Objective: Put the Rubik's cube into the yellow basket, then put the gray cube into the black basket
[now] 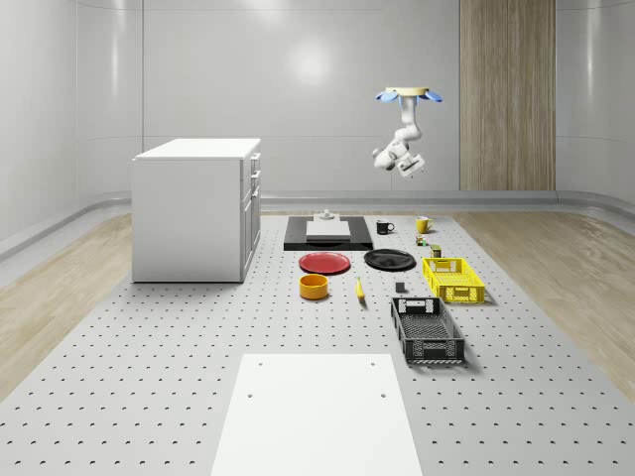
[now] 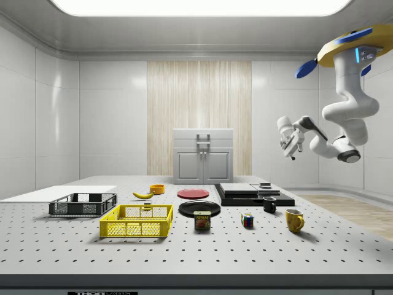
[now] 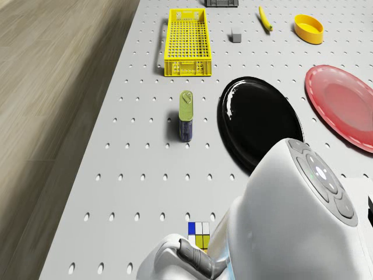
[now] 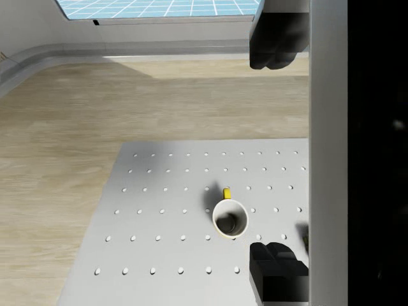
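Observation:
The Rubik's cube (image 2: 247, 220) sits on the perforated table between a tin can (image 2: 202, 220) and a yellow mug (image 2: 295, 220); it is also in the drone view (image 3: 199, 235), just past the arm. The yellow basket (image 1: 454, 279) and the black basket (image 1: 428, 330) stand in a row on the whole-scene view's right. The small gray cube (image 1: 400, 288) lies beside the yellow basket, also seen from the drone (image 3: 236, 36). The drone (image 1: 407, 96) hovers high over the table's far end. My gripper (image 2: 288, 142) hangs well above the table, open and holding nothing. In the wrist view the gripper (image 4: 273, 154) points down at the yellow mug (image 4: 229, 218).
A black plate (image 3: 259, 122), red plate (image 3: 344, 105), orange bowl (image 3: 309, 28) and banana (image 3: 265, 17) lie mid-table. A black mug (image 1: 384, 227) and a black tray (image 1: 328, 233) sit at the far end. A white cabinet (image 1: 193, 208) stands on the whole-scene view's left, a white board (image 1: 316, 412) in front.

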Robot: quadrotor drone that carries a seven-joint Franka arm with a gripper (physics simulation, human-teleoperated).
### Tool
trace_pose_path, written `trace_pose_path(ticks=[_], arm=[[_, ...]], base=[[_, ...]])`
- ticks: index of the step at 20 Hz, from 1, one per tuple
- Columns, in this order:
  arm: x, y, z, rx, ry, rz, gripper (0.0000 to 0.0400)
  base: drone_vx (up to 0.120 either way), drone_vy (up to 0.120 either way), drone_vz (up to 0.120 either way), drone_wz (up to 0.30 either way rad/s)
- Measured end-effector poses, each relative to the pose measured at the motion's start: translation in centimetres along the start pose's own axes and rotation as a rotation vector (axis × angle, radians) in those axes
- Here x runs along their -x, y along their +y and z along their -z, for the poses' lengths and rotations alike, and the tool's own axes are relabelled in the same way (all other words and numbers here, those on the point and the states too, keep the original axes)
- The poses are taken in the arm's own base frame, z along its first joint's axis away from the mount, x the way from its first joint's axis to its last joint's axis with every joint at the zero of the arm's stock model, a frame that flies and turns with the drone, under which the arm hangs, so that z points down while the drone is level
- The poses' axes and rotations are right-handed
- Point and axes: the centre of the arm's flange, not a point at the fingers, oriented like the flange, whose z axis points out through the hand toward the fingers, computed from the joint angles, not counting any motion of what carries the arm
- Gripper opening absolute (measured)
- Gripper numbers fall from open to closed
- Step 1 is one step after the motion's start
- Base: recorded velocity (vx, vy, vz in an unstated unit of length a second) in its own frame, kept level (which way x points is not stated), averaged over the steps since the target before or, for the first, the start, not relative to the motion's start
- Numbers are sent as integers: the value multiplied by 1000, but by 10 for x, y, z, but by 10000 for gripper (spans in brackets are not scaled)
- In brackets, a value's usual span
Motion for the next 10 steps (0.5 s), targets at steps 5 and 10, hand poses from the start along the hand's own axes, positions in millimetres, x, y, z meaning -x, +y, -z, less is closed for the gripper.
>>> trace_pose_path(ticks=[5, 10], arm=[[19, -19, -3, 194, 200, 7, 400], [27, -27, -7, 274, 284, 10, 400]], base=[[120, 0, -120, 0], [120, 0, -120, 0]])
